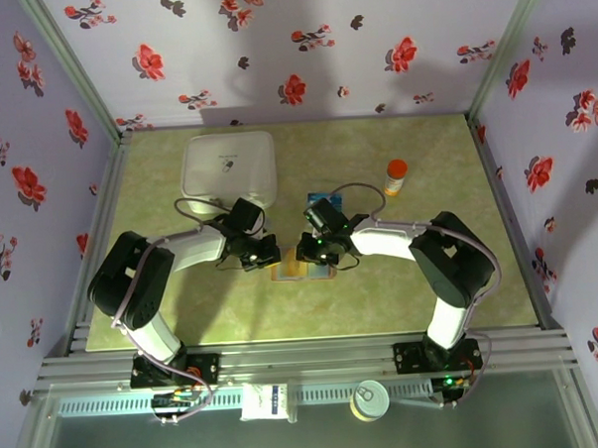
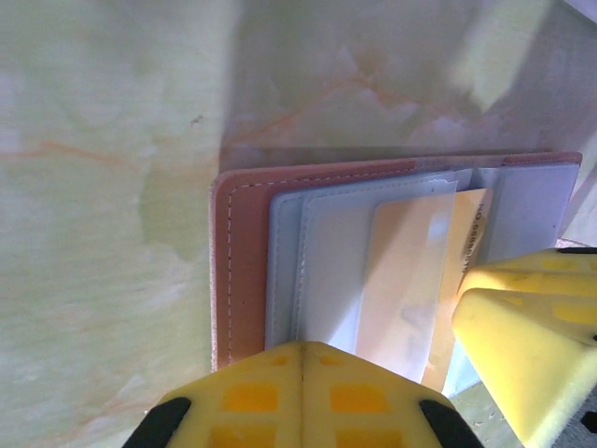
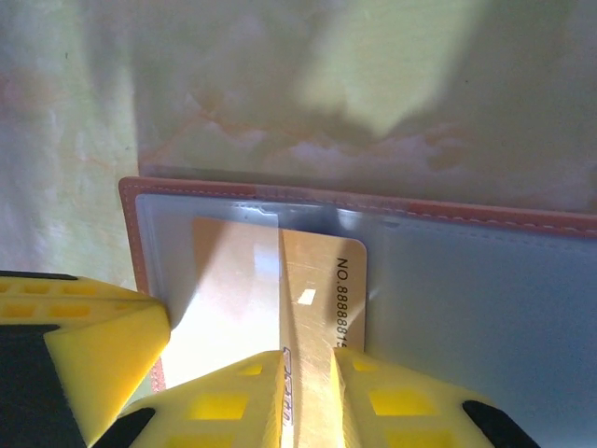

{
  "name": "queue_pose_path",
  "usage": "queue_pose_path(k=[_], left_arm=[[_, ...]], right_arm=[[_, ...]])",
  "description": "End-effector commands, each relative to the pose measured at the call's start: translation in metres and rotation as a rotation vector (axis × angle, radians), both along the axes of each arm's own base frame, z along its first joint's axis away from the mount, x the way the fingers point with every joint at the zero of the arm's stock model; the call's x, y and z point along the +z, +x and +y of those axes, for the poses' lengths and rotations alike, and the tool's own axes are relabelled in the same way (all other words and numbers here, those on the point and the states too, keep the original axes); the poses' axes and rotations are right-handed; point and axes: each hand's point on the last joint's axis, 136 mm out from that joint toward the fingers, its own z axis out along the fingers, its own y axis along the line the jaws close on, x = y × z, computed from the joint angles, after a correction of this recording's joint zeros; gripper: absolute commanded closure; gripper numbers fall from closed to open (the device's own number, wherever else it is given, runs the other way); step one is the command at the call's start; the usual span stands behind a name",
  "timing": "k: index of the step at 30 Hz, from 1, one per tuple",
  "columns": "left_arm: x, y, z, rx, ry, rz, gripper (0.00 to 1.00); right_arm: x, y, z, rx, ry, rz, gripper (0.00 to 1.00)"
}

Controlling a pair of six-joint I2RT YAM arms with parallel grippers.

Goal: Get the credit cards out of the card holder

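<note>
The card holder (image 1: 299, 271) lies open on the green mat, reddish-brown leather (image 2: 241, 271) round grey-blue pockets (image 3: 466, 299). My left gripper (image 2: 303, 347) is shut, its tips resting on the holder's left panel. A yellow-orange credit card (image 3: 322, 271) sticks partway out of a clear pocket and tilts up. My right gripper (image 3: 310, 359) is slightly open at that card's near edge. In the top view the left gripper (image 1: 266, 253) and the right gripper (image 1: 310, 251) meet over the holder. A teal-blue card (image 1: 323, 196) lies on the mat just beyond the right gripper.
A white square box (image 1: 229, 168) stands at the back left, close behind the left arm. An orange-capped bottle (image 1: 396, 177) stands at the back right. Floral walls close in the mat on three sides.
</note>
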Motion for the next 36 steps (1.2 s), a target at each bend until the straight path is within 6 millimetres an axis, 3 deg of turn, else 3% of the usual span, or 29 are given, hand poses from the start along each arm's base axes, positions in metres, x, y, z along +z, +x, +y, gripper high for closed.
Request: queue_pose_path(k=[1, 6, 11, 24, 36], left_arm=[[0.002, -0.003, 0.011, 0.001, 0.039, 0.005, 1.00], [0.015, 0.004, 0.002, -0.005, 0.000, -0.010, 1.00], [0.020, 0.006, -0.007, -0.013, -0.025, -0.008, 1.00], [0.003, -0.003, -0.017, -0.046, -0.006, 0.036, 1.00], [0.007, -0.003, -0.022, -0.057, -0.015, 0.034, 1.00]], right_arm=[[0.017, 0.001, 0.001, 0.011, 0.008, -0.037, 0.78], [0.029, 0.002, 0.004, 0.007, 0.042, -0.061, 0.77], [0.028, 0.001, 0.000, 0.006, 0.026, -0.062, 0.77], [0.017, -0.001, -0.002, 0.017, 0.001, -0.036, 0.76], [0.008, -0.004, -0.007, 0.019, -0.031, -0.027, 0.75]])
